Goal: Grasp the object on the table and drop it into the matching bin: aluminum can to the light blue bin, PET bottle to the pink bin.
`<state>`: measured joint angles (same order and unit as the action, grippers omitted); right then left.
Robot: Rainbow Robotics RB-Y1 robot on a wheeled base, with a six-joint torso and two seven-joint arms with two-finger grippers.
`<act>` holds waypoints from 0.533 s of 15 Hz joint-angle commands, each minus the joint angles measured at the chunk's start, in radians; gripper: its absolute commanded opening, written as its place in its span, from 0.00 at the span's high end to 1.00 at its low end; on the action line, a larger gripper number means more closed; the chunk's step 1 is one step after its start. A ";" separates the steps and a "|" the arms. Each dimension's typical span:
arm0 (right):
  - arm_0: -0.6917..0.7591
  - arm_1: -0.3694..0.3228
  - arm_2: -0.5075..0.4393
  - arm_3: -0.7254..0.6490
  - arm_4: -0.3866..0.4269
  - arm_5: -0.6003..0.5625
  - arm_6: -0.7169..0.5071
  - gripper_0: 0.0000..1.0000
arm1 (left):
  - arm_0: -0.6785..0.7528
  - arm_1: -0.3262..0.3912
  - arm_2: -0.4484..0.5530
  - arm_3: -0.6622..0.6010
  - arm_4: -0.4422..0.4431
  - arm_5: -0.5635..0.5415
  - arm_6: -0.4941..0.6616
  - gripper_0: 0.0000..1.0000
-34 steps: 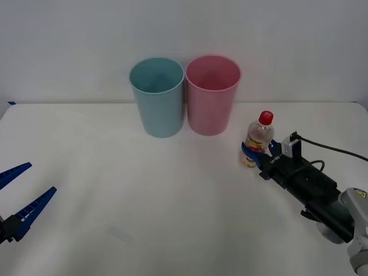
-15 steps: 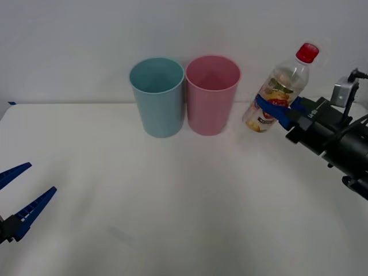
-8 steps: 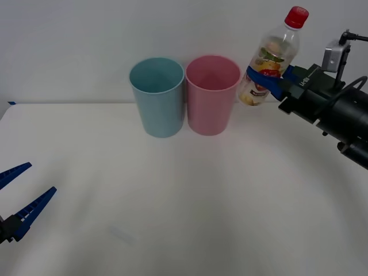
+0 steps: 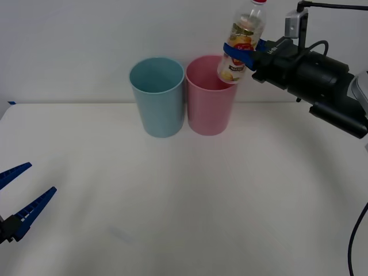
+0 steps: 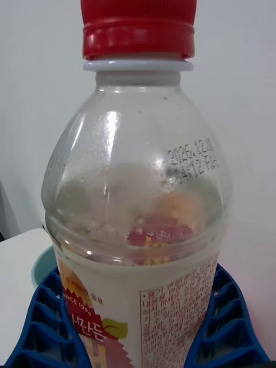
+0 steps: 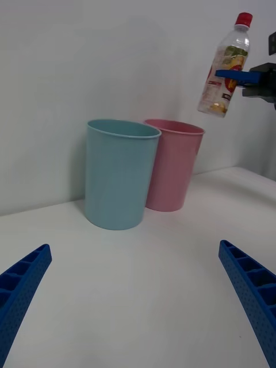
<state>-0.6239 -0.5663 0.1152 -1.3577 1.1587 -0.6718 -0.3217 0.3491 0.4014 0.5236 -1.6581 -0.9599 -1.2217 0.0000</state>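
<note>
Bottle (image 4: 241, 41) held aloft by right gripper (image 4: 246, 53), whose blue ribbed fingers (image 5: 230, 322) clamp both sides of the labelled midsection. Red cap tilted toward 1 o'clock in the front view; base hangs over the right part of the pink bin's (image 4: 211, 109) rim, above the opening and clear of it in the left wrist view (image 6: 225, 66). Right wrist view: clear shoulder, red cap and red-and-yellow label of the bottle (image 5: 138, 230) stand between the two fingers, with a sliver of the light blue bin (image 5: 41, 261) behind. Pink bin upright on the white table (image 4: 184, 218), at about 12 o'clock from table centre; light blue bin (image 4: 158, 100) stands just beside it at its 9 o'clock, walls near or touching, cannot tell which. Left gripper (image 4: 20, 198) low at 8 o'clock of the front view, fingers (image 6: 253, 299) spread wide apart and holding nothing, well apart from both bins.
</note>
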 commanded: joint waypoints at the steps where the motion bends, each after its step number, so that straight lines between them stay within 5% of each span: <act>1: -0.120 0.045 0.024 0.157 0.018 0.000 0.012 1.00 | 0.000 0.000 0.000 0.000 0.000 0.000 0.000 0.00; 8: -0.306 0.126 0.041 0.422 0.052 0.027 0.055 1.00 | 0.000 0.000 0.000 0.000 0.000 0.000 0.000 0.00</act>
<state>-0.9215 -0.4432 0.1532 -0.9460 1.2096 -0.6534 -0.2717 0.3491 0.4014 0.5236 -1.6581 -0.9599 -1.2217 0.0000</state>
